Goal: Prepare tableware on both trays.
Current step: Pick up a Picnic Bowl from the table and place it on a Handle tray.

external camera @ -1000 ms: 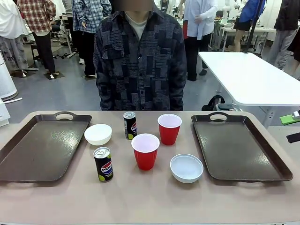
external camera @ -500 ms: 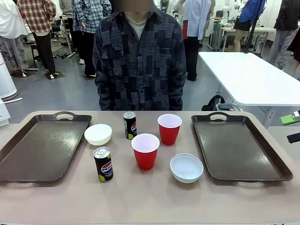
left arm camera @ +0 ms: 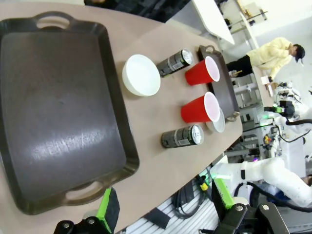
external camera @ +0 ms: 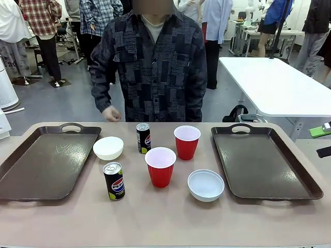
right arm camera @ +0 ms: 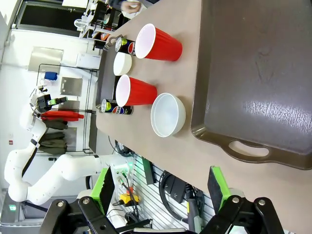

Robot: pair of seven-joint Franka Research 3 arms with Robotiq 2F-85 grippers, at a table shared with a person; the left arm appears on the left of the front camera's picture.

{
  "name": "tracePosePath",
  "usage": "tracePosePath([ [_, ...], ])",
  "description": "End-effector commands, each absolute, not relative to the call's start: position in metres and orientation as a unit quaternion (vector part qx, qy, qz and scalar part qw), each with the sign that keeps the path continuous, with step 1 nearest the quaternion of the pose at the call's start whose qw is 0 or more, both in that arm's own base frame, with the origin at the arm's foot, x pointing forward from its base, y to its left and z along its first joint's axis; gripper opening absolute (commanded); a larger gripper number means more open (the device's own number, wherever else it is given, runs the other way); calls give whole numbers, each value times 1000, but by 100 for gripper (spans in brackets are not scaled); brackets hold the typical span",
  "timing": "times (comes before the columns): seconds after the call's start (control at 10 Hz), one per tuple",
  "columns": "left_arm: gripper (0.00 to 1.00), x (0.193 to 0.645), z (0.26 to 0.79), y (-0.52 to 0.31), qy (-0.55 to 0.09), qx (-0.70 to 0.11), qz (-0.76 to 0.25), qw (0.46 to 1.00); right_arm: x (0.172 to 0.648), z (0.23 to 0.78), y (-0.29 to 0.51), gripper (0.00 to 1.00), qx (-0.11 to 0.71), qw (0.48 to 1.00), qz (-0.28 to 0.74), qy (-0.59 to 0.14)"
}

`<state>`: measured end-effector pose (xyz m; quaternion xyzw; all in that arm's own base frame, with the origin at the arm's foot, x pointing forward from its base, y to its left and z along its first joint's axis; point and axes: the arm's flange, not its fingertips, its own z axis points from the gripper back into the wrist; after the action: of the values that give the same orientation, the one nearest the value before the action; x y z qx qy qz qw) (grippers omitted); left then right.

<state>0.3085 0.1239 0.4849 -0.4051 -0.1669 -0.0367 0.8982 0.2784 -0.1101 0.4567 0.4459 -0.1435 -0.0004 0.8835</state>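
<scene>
Front view: The bench (external camera: 165, 222) carries two dark brown trays. The left tray (external camera: 46, 165) lies at the left side and the right tray (external camera: 264, 165) at the right side, both bare. All the tableware stands on the bench between them. The far bowl (external camera: 108, 148) sits just beside the left tray's inner rim. The far can (external camera: 143, 138) stands upright to its right, and the far cup (external camera: 186, 142) stands next along. The near cup (external camera: 160, 167) stands in the middle. The near can (external camera: 114, 181) is upright, nearer the robot's side than the far bowl. The near bowl (external camera: 206, 185) sits close to the right tray. At the far edge of the bench, the person's hand (external camera: 110, 113) hangs above it, apart from every item.

Left wrist view: The left end effector (left arm camera: 165, 204) has its green-padded fingers (left arm camera: 109, 214) spread wide, with nothing between them. It hangs off the near edge of the bench, by the near handle end of the left tray (left arm camera: 53, 122). Beyond the tray stand the far bowl (left arm camera: 141, 75), both cans and both cups.

Right wrist view: The right end effector (right arm camera: 160, 190) is likewise wide open and holds nothing. It is off the near edge of the bench, by the right tray's (right arm camera: 253, 73) cut-out handle. The near bowl (right arm camera: 168, 115) sits just beside that tray's rim, and the near cup (right arm camera: 135, 91) stands close behind it.
</scene>
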Motion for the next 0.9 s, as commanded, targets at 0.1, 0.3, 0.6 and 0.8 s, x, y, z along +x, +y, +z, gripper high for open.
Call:
tracePosePath([
  [0.1,100,309,485,124,-168,-408,-37,897,279,456,-110,100,450,882,0,-143],
  [0.3,100,309,485,124,-168,-408,-37,897,279,456,-110,100,450,882,0,-143],
  [0.6,100,309,485,124,-168,-408,-37,897,279,456,-110,100,450,882,0,-143],
  [0.8,100,309,485,124,-168,-408,-37,897,279,456,-110,100,450,882,0,-143],
])
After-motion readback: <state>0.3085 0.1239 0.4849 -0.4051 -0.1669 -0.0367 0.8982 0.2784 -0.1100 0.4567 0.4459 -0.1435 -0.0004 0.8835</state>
